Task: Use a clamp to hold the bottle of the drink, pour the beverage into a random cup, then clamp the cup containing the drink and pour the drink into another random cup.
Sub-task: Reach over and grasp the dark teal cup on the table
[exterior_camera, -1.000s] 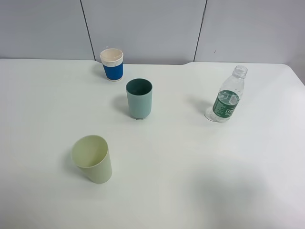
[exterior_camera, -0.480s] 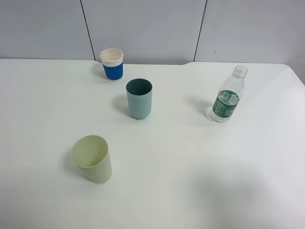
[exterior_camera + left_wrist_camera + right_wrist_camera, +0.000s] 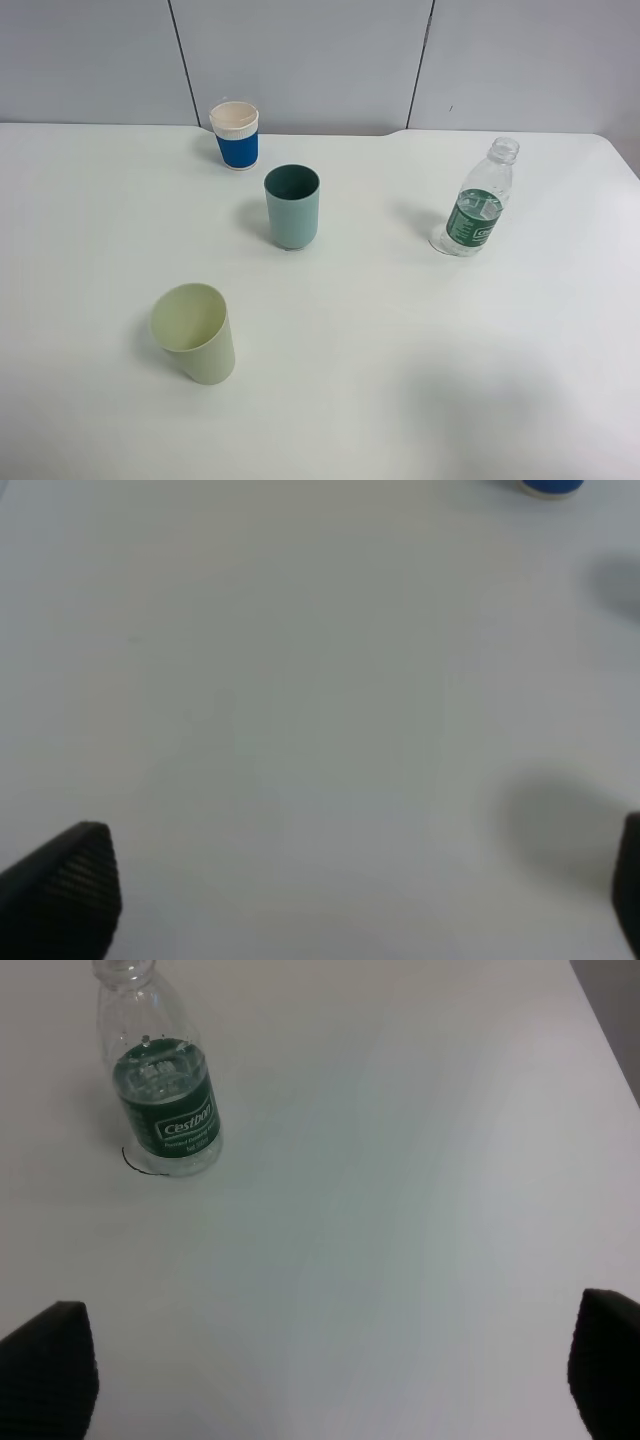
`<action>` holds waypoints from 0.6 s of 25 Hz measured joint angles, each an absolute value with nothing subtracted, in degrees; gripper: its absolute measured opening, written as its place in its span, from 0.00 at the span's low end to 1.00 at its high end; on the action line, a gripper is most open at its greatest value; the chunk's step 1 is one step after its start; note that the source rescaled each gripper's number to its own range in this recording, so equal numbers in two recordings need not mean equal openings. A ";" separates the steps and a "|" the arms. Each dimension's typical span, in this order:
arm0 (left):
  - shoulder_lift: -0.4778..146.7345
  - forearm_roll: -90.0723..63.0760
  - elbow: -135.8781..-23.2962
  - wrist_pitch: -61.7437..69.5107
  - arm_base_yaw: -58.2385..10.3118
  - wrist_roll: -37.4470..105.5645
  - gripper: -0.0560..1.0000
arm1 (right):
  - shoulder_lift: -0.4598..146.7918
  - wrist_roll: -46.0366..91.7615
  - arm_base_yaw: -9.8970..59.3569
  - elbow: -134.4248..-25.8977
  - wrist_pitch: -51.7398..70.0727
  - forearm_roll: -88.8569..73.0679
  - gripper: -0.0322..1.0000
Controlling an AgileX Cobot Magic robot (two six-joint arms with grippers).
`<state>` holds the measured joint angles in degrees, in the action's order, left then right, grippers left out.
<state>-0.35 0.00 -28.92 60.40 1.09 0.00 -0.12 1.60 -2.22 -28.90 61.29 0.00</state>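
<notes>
A clear uncapped bottle (image 3: 476, 205) with a green label stands upright on the white table (image 3: 400, 350) at the right. It also shows in the right wrist view (image 3: 160, 1085). A blue paper cup (image 3: 236, 135) stands at the back, a teal cup (image 3: 292, 206) in the middle, a pale green cup (image 3: 194, 332) at the front left. Neither arm shows in the high view. My left gripper (image 3: 360, 900) is open above bare table, the blue cup's (image 3: 550, 486) base at the edge of its view. My right gripper (image 3: 320, 1370) is open and empty, short of the bottle.
A grey panelled wall (image 3: 300, 60) runs behind the table's back edge. The table's right edge shows in the right wrist view (image 3: 610, 1040). The cups' soft shadows fall on the table in the left wrist view.
</notes>
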 joint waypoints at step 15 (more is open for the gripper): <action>-0.35 0.00 -28.92 60.46 1.09 0.00 1.00 | -0.12 1.41 -2.22 -28.90 61.29 0.00 0.95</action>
<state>-0.35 0.00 -28.92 60.46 1.09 0.00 -0.12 1.41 -2.22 -28.90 61.29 0.00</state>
